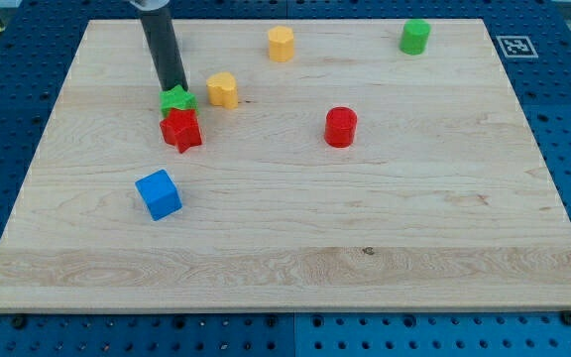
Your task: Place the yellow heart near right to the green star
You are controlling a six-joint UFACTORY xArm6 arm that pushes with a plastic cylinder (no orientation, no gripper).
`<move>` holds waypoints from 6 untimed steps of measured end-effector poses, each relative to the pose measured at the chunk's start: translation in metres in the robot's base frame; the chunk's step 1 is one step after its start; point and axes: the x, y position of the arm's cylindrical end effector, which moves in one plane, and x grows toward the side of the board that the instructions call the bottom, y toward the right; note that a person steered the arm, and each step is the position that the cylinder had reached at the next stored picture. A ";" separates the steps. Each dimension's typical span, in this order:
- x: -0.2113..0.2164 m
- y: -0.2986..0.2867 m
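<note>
tip: my tip touches the green star's top edge, upper left of frame; rod end bare, holding nothing
yellow heart: yellow heart just right of green star
red star: red star touching below green star

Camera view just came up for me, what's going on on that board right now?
My tip sits at the green star, at its upper edge, near the view's top left. The yellow heart lies just to the star's right with a small gap, and a red star touches the green star from below. The blue cube, red cylinder, yellow cylinder and green cylinder stand apart.
</note>
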 end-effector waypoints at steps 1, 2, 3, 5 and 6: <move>0.000 0.001; -0.001 0.011; -0.001 0.035; -0.001 0.041; -0.001 0.045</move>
